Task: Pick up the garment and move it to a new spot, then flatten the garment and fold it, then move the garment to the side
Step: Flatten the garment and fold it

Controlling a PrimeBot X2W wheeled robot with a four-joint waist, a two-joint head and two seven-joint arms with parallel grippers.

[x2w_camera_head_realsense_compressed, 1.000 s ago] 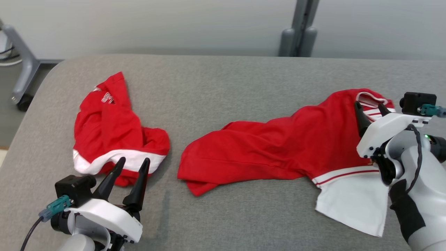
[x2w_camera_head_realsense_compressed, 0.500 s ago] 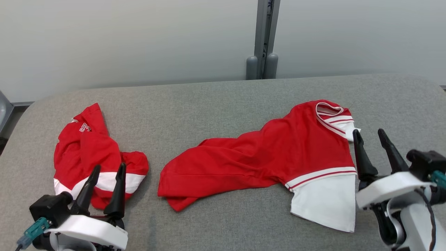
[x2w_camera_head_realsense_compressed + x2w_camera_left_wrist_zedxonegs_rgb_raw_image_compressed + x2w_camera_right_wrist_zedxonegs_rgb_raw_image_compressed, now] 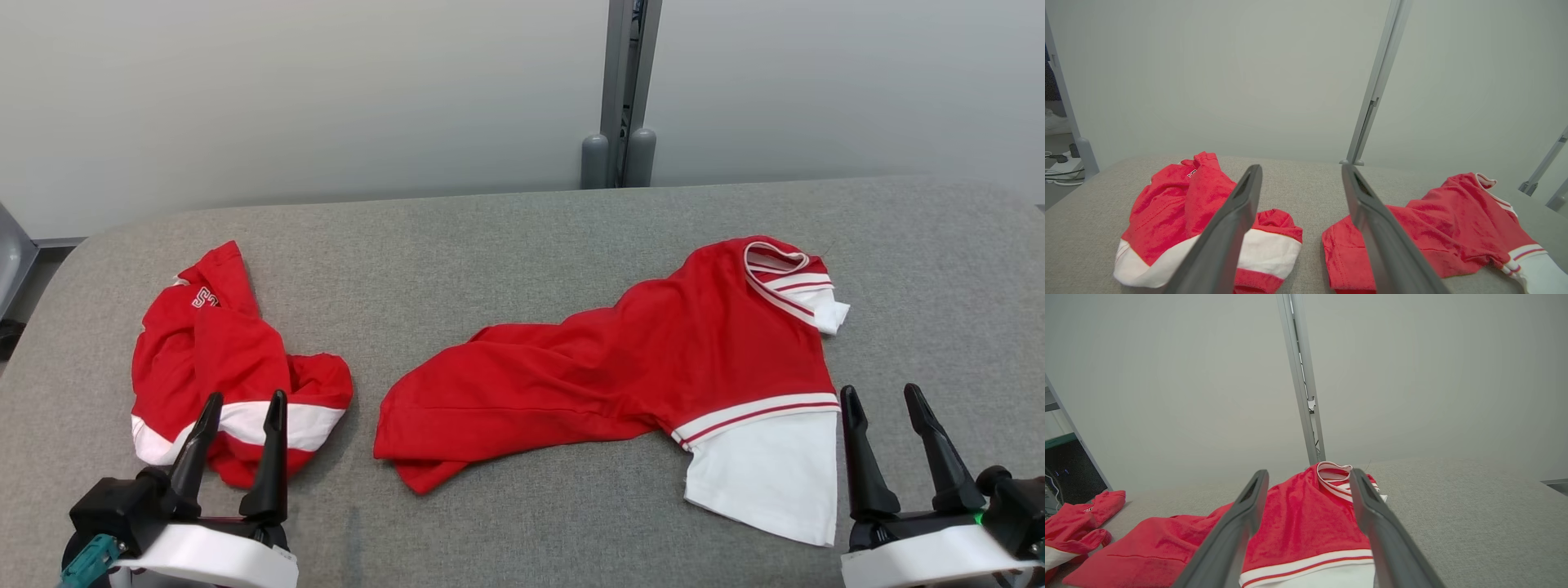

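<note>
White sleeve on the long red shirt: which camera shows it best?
The head view: the whole white sleeve lies flat in plain sight. The left wrist view catches just a corner of it at the lower right edge. The right wrist view has a strip of it at the bottom, between the fingers.

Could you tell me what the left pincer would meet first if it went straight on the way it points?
Probably the wall panel behind the table: the left pincer, open, points about level, and would pass above the crumpled garment.
</note>
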